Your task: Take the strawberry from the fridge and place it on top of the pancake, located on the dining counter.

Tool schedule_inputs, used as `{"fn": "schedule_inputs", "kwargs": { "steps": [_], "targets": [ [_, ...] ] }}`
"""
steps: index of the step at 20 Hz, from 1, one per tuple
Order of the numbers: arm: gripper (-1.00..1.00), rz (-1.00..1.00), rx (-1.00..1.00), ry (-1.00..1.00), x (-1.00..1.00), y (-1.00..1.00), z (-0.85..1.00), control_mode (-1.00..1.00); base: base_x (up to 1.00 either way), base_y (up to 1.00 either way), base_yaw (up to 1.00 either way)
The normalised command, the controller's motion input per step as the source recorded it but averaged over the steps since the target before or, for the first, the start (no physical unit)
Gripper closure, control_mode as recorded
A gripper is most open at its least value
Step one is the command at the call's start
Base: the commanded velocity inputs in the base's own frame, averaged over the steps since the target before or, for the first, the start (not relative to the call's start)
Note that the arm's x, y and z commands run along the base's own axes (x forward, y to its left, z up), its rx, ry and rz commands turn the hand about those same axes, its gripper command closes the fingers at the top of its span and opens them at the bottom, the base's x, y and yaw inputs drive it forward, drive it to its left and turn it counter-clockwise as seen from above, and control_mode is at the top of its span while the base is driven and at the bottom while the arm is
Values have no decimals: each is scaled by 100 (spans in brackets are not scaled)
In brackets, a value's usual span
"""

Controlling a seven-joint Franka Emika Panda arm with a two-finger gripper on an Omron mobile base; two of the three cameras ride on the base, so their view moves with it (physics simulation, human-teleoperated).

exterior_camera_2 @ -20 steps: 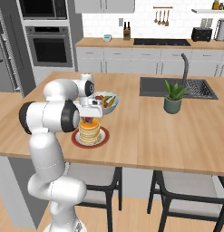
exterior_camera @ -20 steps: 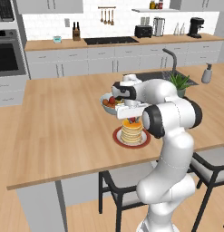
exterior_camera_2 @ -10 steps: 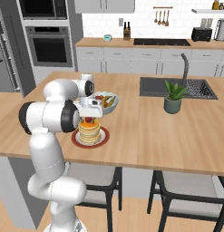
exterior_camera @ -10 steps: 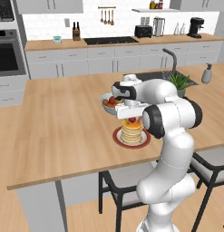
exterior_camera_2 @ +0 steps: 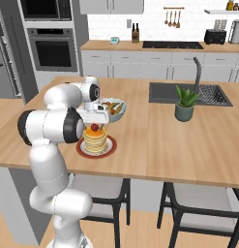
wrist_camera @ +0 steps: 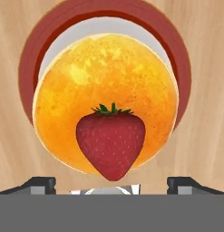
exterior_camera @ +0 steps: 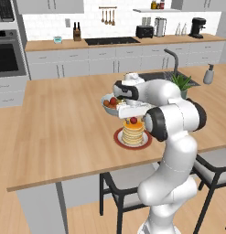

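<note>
One strawberry (wrist_camera: 110, 142) on the pancake (wrist_camera: 106, 97), gripper (wrist_camera: 111, 183) spread open.

It sits on the orange-yellow top of the stack, directly below the gripper and between its parted fingertips (wrist_camera: 38, 183), which touch nothing. Its long axis points tip-first toward the hand. On the dining counter (exterior_camera: 64, 128), the likely next move is straight up.

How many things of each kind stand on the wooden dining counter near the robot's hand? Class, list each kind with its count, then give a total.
Strawberry on the stack: 1
Pancake stack: 1
Dark red plate: 1
Fruit bowl: 1
Potted plant: 1
Total: 5
</note>
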Motion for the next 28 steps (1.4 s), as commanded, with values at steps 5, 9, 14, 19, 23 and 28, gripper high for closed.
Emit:
{"fn": "schedule_inputs", "kwargs": {
  "steps": [5,9,14,19,23,28],
  "targets": [
    [-100,0,0,-23,-45,0,42,-100,0,0,0],
    [-100,7,0,-52,-80,0,49,-100,0,0,0],
    [-100,9,1,-56,-89,0,47,-100,0,0,0],
    [-100,1,5,-40,-98,-7,37,-100,0,0,0],
    [-100,0,12,-30,-100,-2,31,-100,0,0,0],
    [-100,0,3,-14,-79,0,33,-100,0,0,0]
  ]
}}
